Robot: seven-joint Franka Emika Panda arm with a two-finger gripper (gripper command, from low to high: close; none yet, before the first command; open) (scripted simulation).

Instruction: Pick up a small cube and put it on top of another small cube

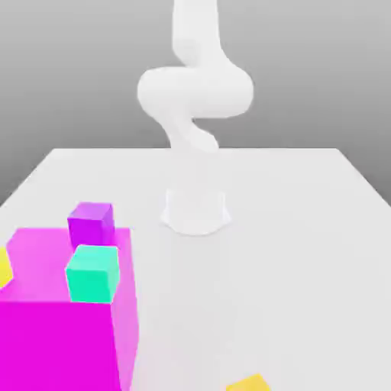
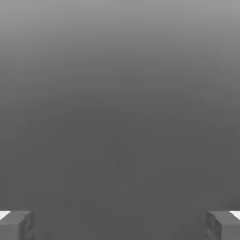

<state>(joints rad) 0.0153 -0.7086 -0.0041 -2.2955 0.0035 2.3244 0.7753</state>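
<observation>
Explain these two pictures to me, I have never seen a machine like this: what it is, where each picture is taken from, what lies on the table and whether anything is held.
This is a computer-simulated white robot arm standing on a pale flat table. The exterior view comes from a camera off the arm. On the exterior view's left sits a big magenta block, with a small teal cube and a small purple cube on top of it; yellow pieces peek in at the edges. The hand view looks out from the arm's hand: its claw is open, holding nothing.
</observation>
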